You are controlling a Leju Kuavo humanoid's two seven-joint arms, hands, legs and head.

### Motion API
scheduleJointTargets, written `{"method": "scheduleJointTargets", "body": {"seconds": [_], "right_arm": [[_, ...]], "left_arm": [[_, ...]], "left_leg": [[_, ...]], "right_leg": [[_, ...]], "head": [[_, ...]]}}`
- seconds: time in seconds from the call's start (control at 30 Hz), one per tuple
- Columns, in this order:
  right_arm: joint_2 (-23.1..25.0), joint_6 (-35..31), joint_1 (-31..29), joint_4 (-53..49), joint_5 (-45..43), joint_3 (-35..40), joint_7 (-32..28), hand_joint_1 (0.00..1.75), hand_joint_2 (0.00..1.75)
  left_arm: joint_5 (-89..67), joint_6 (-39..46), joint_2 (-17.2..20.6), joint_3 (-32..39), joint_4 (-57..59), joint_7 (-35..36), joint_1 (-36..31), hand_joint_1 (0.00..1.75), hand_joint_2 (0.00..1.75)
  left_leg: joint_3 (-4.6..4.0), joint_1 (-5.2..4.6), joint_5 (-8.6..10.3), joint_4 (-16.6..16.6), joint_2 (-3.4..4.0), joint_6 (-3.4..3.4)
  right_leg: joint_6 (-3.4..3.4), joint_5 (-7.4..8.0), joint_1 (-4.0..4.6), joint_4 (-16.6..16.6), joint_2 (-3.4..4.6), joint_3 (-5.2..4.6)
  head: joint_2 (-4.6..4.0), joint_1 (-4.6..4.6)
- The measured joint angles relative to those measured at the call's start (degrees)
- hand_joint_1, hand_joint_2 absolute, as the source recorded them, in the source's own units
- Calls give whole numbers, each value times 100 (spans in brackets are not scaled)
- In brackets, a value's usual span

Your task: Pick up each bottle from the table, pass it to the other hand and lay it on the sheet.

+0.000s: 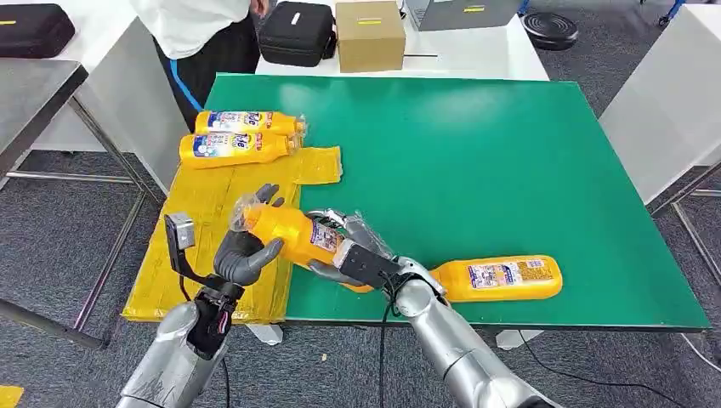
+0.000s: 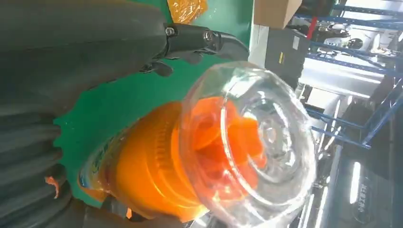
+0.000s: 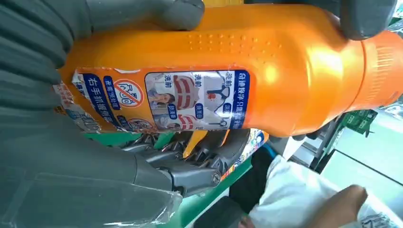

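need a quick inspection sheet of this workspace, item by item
surface: green table, with a yellow sheet laid over its left end.
job's things: two yellow bottles lie side by side on the sheet; a third bottle is held in the air over the table's front edge; a fourth bottle lies on the green near the front edge.
clutter: nothing seen on the green table.
hands: right hand grips the third bottle's body; left hand is open beside its capped end.
cables: a black cable hangs by the right arm.
surroundings: white table behind with a cardboard box and a black case; a person stands by.
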Motion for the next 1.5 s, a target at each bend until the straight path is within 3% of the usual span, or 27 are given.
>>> {"method": "scheduleJointTargets", "body": {"seconds": [0.97,1.0,1.03,1.13,1.2,1.5], "right_arm": [[92,-144,-152,382,286,225,120,175,175],[92,-153,-155,391,288,223,120,175,175],[92,-162,-157,395,293,223,120,175,175],[92,-175,-157,406,297,221,133,175,175],[92,-181,-157,413,299,221,151,175,175],[107,-190,-162,474,308,219,162,175,175]], "left_arm": [[376,125,-17,-28,0,-31,-98,0,175],[365,125,-17,-33,0,-31,-97,9,175],[330,127,-17,-37,0,-31,-97,157,175],[243,133,-17,-50,0,-63,-97,157,175],[206,136,-15,-57,0,-85,-97,175,175],[140,122,-17,-122,-2,-149,-96,175,175]], "left_leg": [[-1,0,0,0,0,0],[-1,0,0,0,0,0],[-1,0,0,0,0,0],[-1,0,0,0,0,0],[-1,0,0,0,0,0],[-2,0,0,0,-1,0]], "right_leg": [[0,0,0,0,0,-1],[0,0,0,0,0,-1],[0,0,0,0,0,-1],[0,0,0,0,0,-1],[0,0,0,0,0,-1],[0,0,0,0,0,-2]], "head": [[0,-2],[0,0],[0,0],[0,0],[0,0],[0,0]]}}
